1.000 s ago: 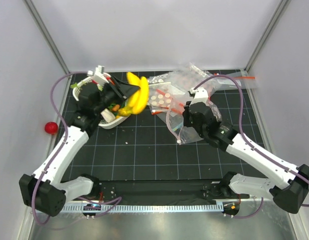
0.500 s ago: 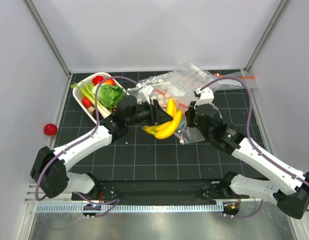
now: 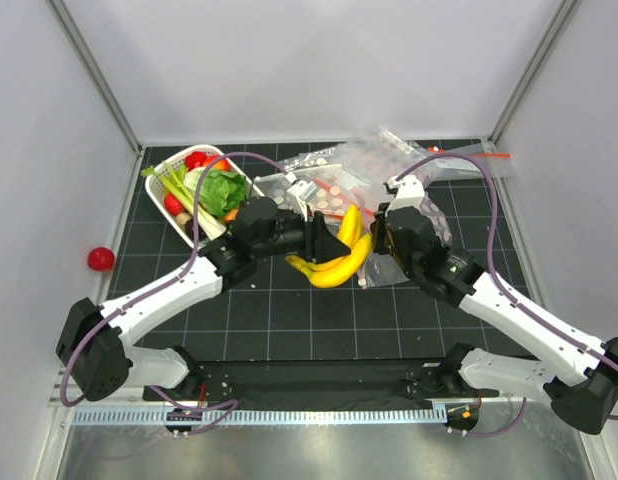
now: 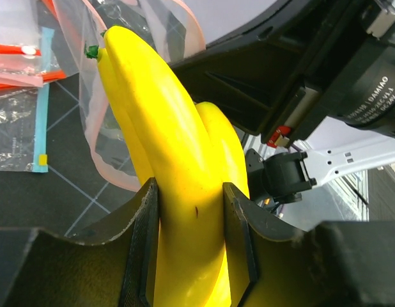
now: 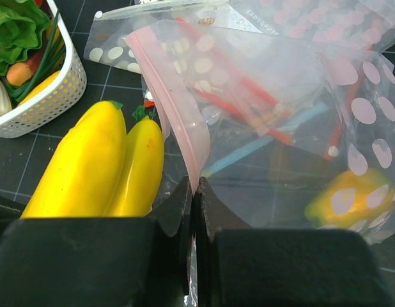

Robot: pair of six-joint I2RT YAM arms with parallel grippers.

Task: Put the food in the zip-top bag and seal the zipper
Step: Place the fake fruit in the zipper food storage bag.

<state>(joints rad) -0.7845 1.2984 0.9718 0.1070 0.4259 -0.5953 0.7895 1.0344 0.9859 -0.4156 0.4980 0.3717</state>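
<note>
My left gripper (image 3: 315, 240) is shut on the yellow banana bunch (image 3: 341, 256) and holds it above the mat, its tips pointing at the bag's mouth. In the left wrist view the banana (image 4: 164, 147) fills the gap between my jaws. My right gripper (image 3: 377, 240) is shut on the zip-top bag's pale pinkish zipper strip (image 5: 164, 96) and holds the mouth up. The zip-top bag (image 5: 274, 141) is clear with white dots, and a yellow-orange fruit (image 5: 346, 197) lies inside it. The bananas (image 5: 95, 166) sit just left of the held edge.
A white basket (image 3: 167, 166) with lettuce, red fruit and other toy food stands at the back left; its wall shows in the right wrist view (image 5: 54, 96). Other dotted bags with red strips (image 3: 414, 152) are piled at the back. A red ball (image 3: 101, 259) lies left of the mat.
My left arm has carried the banana bunch from over the basket rightward and lower, up to the bag's mouth. My right gripper has kept hold of the bag edge.
</note>
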